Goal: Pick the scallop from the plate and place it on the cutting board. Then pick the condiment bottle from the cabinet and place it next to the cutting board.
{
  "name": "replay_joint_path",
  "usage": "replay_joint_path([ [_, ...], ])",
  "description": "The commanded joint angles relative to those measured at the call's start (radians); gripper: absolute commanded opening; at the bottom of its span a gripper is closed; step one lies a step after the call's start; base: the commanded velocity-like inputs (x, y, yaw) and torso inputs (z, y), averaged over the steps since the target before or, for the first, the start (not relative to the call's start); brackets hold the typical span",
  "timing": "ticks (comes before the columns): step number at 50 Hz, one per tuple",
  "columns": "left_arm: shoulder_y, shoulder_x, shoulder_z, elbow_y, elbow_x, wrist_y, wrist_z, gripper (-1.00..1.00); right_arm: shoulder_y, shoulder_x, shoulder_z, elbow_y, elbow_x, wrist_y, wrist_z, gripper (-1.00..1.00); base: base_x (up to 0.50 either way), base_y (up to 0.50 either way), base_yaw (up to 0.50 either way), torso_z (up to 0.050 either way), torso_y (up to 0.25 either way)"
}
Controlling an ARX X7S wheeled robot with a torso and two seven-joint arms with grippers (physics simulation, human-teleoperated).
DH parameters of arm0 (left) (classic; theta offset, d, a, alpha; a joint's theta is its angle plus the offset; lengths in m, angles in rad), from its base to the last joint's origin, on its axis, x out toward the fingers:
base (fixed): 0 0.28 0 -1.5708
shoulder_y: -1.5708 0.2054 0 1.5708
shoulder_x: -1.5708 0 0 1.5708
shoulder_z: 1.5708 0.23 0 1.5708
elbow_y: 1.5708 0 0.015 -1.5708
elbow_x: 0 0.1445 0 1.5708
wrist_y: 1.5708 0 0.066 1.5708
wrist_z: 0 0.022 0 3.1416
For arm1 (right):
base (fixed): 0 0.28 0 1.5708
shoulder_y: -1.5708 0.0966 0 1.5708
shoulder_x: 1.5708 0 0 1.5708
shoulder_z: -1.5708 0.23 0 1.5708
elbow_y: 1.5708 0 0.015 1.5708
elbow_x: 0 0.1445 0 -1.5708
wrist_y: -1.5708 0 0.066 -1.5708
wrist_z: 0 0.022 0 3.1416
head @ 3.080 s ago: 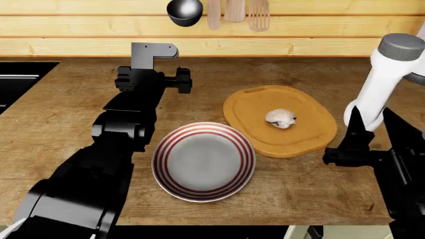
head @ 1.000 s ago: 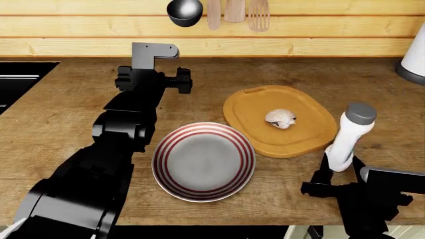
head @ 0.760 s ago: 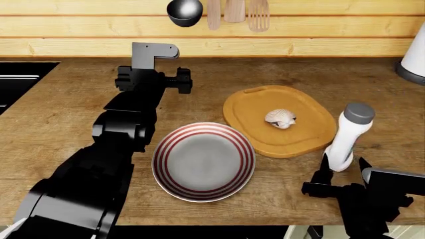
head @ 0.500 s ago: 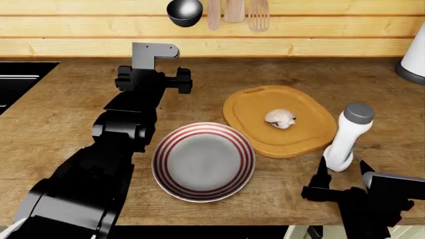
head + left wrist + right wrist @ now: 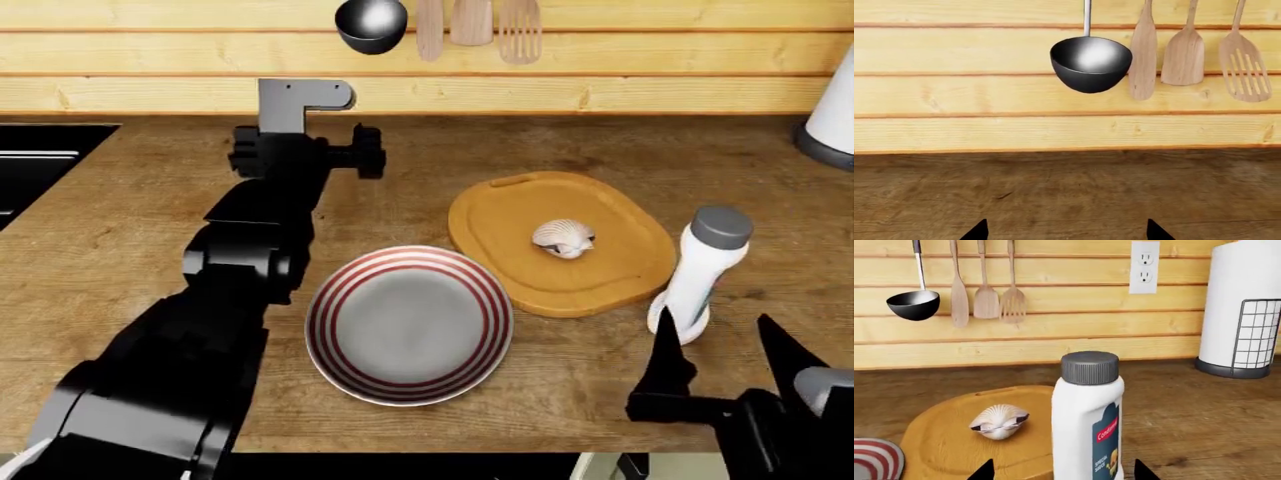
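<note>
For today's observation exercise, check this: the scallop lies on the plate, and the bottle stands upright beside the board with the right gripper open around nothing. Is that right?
Not quite. The scallop lies on the board, not the plate, which holds nothing; the head view shows it. The rest holds: the bottle stands upright beside the board, and the right gripper is open, holding nothing.

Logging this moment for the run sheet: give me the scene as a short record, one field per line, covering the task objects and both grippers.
scallop: on the cutting board
plate: nothing on it, on the counter beside the board
condiment bottle: upright on the counter, beside the board's right edge
right gripper: open, apart from the bottle, on its near side
left gripper: open, holding nothing, facing the wall
wall: ladle and wooden utensils hanging
</note>
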Motion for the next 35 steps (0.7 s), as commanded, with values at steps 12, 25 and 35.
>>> replay_joint_path([
  [12,0.375,-0.294,-0.141,1.413,-0.282,-0.619,-0.334,1.0,-0.213,0.097,0.186,-0.237,0.0,-0.095,0.098,1.0,0.0,0.0,0.0,0.0,0.0],
  [25,0.4,-0.381,-0.254,1.825,-0.486,-0.837,-0.5,1.0,-0.238,0.146,0.265,-0.313,0.035,-0.098,0.137,1.0,0.0,0.0,0.0,0.0,0.0],
  [35,0.598,-0.482,-0.343,2.133,-0.582,-0.852,-0.556,1.0,-0.146,0.27,0.272,-0.414,0.113,-0.131,0.255,1.0,0.0,0.0,0.0,0.0,0.0],
])
